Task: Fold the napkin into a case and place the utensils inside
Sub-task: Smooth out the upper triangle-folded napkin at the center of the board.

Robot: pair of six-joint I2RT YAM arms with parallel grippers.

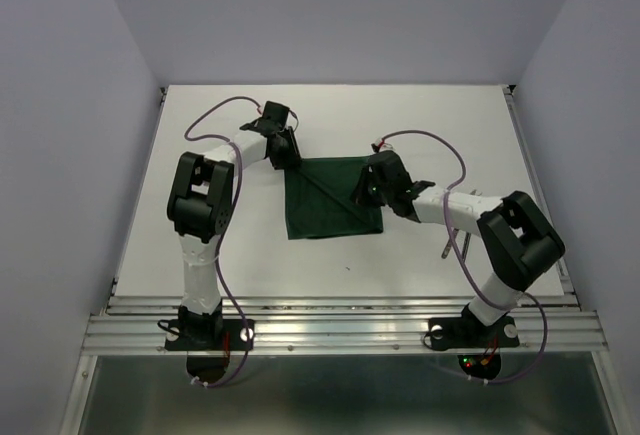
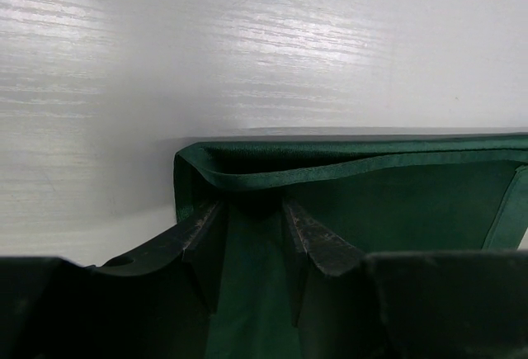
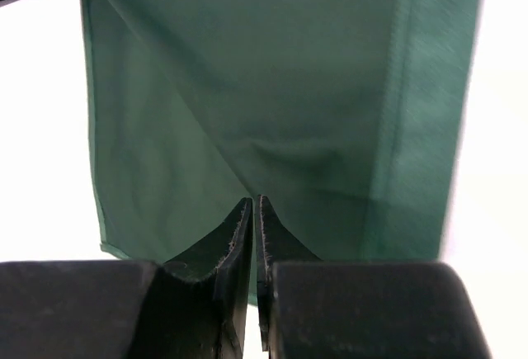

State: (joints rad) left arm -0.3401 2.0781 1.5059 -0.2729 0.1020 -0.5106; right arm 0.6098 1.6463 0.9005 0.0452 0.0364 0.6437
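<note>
The white table (image 1: 420,125) carries the green napkin (image 1: 330,210) at its middle, lying flat with a diagonal crease. The right arm (image 1: 470,213) reaches in from the right and covers most of the utensils (image 1: 447,245), which lie well apart from the cloth. The left gripper (image 1: 287,153) sits at the napkin's far left corner, its fingers (image 2: 318,239) spread over the doubled hem. The right gripper (image 1: 368,190) is at the right edge, fingers (image 3: 239,231) pinched together above the cloth with nothing between them.
</note>
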